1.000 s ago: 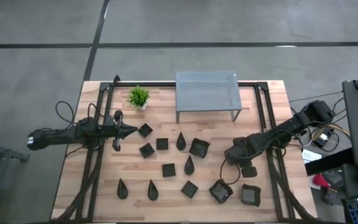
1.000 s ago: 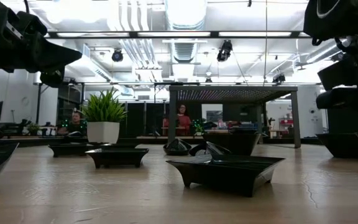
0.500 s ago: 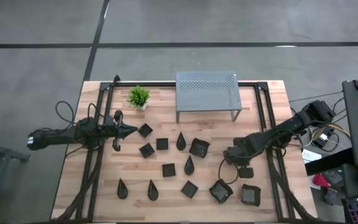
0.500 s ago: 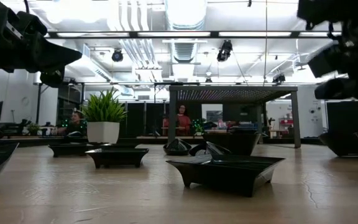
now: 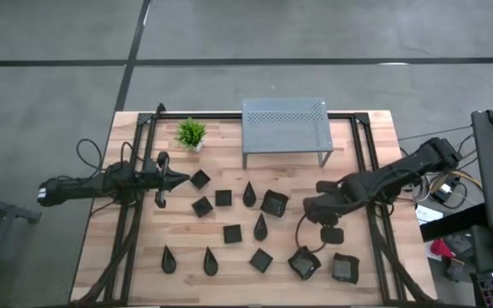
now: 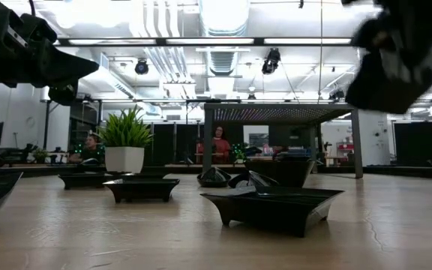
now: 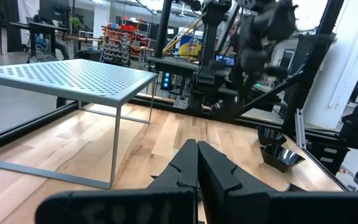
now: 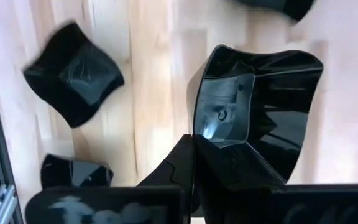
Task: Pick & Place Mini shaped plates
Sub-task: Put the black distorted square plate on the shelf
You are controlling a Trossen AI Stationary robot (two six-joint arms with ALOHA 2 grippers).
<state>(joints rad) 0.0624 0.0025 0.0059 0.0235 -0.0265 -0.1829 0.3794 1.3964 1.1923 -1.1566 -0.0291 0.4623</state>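
Observation:
Several small black plates lie on the wooden table: squares [image 5: 222,198], teardrops [image 5: 260,227] and deeper squares [image 5: 304,263], each resting on its base. My right gripper [image 5: 323,219] is over the table's right middle, shut on one deep square plate [image 8: 253,118], which also shows in the high view [image 5: 333,233] and as a blur high in the low view [image 6: 392,64]. My left gripper [image 5: 178,180] is shut and empty at the table's left, just left of a small square plate [image 5: 199,179]; its shut fingers show in the left wrist view [image 7: 197,152]. My right gripper pinches the deep plate's raised rim [image 8: 197,134] between its two fingers, at one side of the plate. The fingers come from above, slanting down. The plate is lifted clear of the table and hangs tilted, with its hollow facing the wrist camera.
A grey perforated shelf [image 5: 285,128] stands at the far middle, and a small green potted plant [image 5: 191,133] at the far left. Two deep plates [image 5: 344,267] lie near the front right. Black frame rails [image 5: 375,222] run along both table sides.
My right gripper has risen and gone a little toward the table's left, having closed on the deep square plate. The plate, which stood on the table at the right, is now lifted clear and tilted.

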